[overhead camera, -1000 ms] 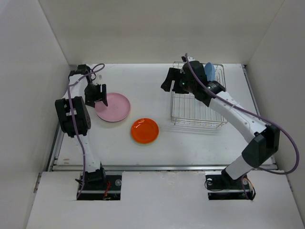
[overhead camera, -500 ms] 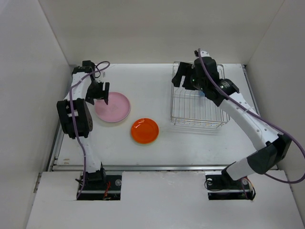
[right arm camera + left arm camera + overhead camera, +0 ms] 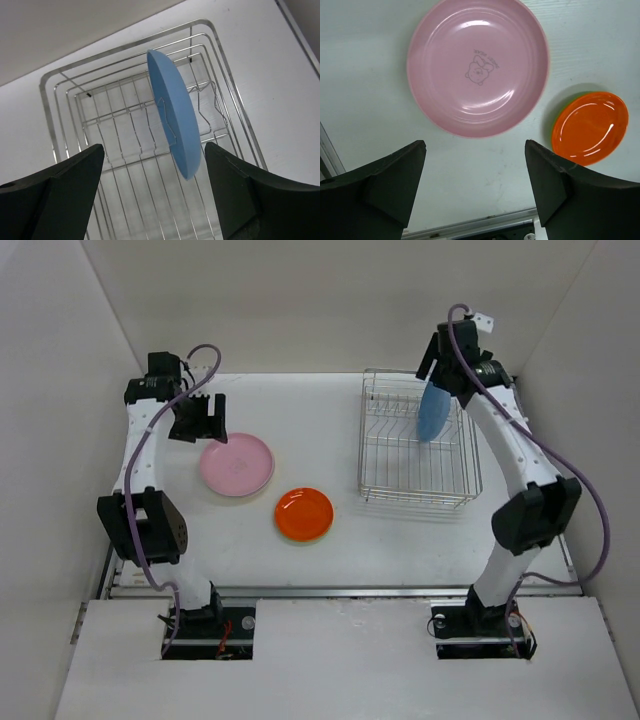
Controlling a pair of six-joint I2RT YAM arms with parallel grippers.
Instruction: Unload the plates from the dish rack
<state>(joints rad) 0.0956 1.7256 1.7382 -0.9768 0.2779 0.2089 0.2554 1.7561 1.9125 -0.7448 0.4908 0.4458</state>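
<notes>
Dish rack [image 3: 415, 460], made of thin silver wire, is the biggest thing on the white table [image 3: 310, 430]. There is just one rack, and its far end sits right under the right fingers [image 3: 447, 375]. Two arms reach over the table: the left arm [image 3: 137, 450] on one side and the right arm [image 3: 505, 445] on the other.

Four plates can be seen.

One pink plate [image 3: 478, 67] looks the widest. It lies flat on the table, below and just ahead of the left fingers [image 3: 205, 418]. It has a small cartoon drawing in its middle.

One blue plate [image 3: 175, 120] is in the rack. It stands up on its edge between the wires, straight below the right fingers and not touching them.

One orange plate [image 3: 590, 127] lies flat on the table, off to the right of the left fingers. It is near the pink plate but not touching it.

One green plate [image 3: 558, 114] lies under the orange one. Only a thin bit of its rim peeks out.

The left fingers are spread wide apart, up above the table, with nothing between them. The right fingers are spread wide too and hold nothing.
</notes>
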